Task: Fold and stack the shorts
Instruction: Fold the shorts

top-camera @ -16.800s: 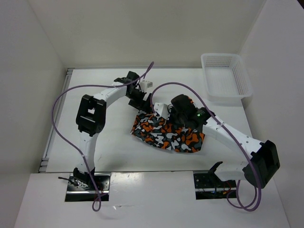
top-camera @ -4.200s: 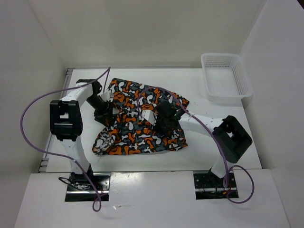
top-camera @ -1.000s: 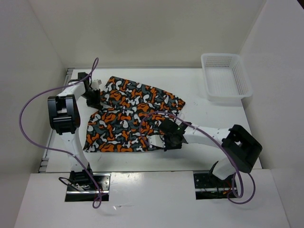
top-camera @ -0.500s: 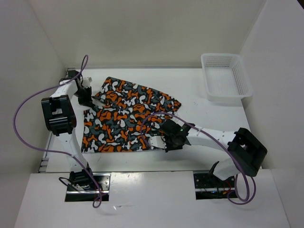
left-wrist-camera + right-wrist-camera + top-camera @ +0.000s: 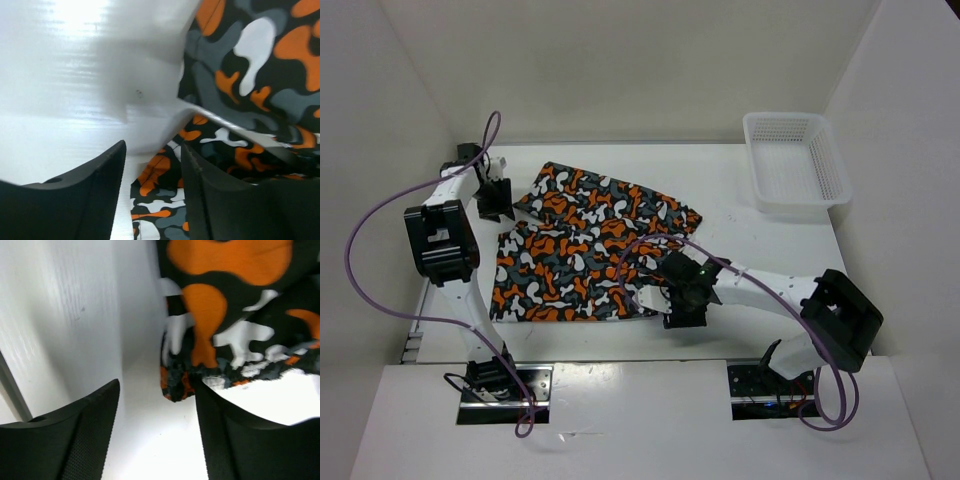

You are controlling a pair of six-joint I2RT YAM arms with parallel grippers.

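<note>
The shorts, camouflage-printed in orange, grey, white and black, lie spread flat across the table's left and middle. My left gripper stands open at their far left corner. In the left wrist view that gripper straddles a cloth edge without pinching it. My right gripper is open at the near right corner of the shorts. In the right wrist view the gripper has the cloth's corner lying loose by its right finger.
A white mesh basket stands at the far right of the table. White walls close in the left, back and right. Purple cables loop over both arms. The table's near edge runs just in front of the right gripper.
The right gripper has gone from shut to open, and both have let go of the shorts. The cloth now lies flat, and the right gripper has shifted slightly toward the near edge.
</note>
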